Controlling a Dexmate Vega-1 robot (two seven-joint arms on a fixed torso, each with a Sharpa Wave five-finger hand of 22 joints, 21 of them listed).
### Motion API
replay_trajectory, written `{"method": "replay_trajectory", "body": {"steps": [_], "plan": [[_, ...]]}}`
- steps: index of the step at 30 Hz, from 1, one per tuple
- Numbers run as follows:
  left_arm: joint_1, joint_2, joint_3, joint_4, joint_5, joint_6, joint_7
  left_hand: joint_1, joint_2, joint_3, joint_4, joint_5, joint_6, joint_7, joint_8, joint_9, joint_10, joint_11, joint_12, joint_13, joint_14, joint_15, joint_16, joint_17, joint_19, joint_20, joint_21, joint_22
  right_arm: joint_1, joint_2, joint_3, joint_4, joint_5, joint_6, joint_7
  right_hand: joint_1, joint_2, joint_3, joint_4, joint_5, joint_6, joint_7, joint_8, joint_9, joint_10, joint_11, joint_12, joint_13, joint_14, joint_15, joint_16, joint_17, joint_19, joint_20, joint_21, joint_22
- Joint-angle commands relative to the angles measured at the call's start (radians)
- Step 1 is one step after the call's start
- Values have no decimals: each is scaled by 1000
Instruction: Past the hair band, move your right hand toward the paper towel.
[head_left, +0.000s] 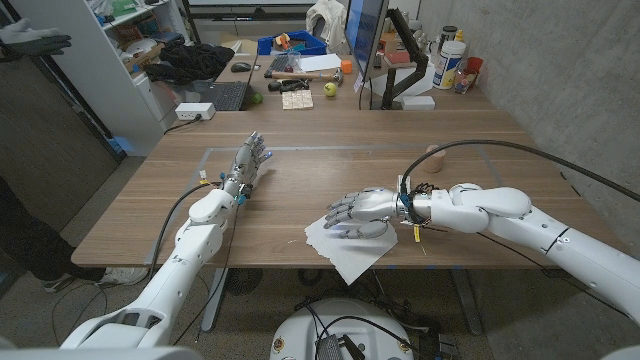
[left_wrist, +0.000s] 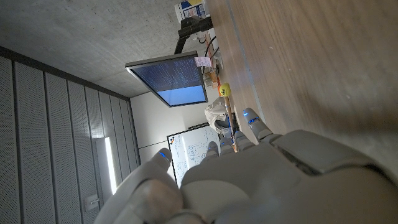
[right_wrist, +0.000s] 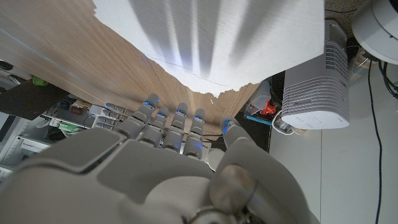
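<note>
The wooden table (head_left: 330, 165) is carrying the whole scene, and the paper towel (head_left: 352, 252) is lying at its near edge, one corner hanging off toward the robot. The right arm is reaching in from the right side, and the right hand (head_left: 358, 213) is hovering over the towel's far-right part with its fingers spread and stretched out toward the table's middle, holding nothing. So the towel is sitting directly beneath and slightly nearer the robot than the fingertips; in my judgement only a small drop and a pull toward the near edge is left. Its long axis is running diagonally from the far left corner to the near right one. The left hand (head_left: 247, 164) is waiting well apart at the left, fingers open and pointing away. I cannot make out a hair band. No writing is readable anywhere.
</note>
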Motion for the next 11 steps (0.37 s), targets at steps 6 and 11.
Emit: {"method": "replay_trajectory", "body": {"steps": [6,11], "plan": [[-19,11,-19,50,-9,-8,-35,-8,100,-3,3,5,-23,-6,-1,3,-66,-3,4,6,-106,-6,4,2,-135,2,-3,5,37,40,-37,28,3,-16,31,-4,-8,4,-10,-6,-6,1,4,4,-10,1,-2,1,-3,-54,4,2,-3,-71,-2,6],[-25,18,-26,62,-4,-12,-40,-8,100,-3,3,5,-24,-7,-1,3,-67,-5,4,6,-106,-6,4,2,-135,1,-4,6,67,58,-56,55,8,0,37,-5,-9,3,-10,-7,-7,1,4,4,-9,1,0,1,-3,-54,5,2,-2,-71,-2,6]]}}
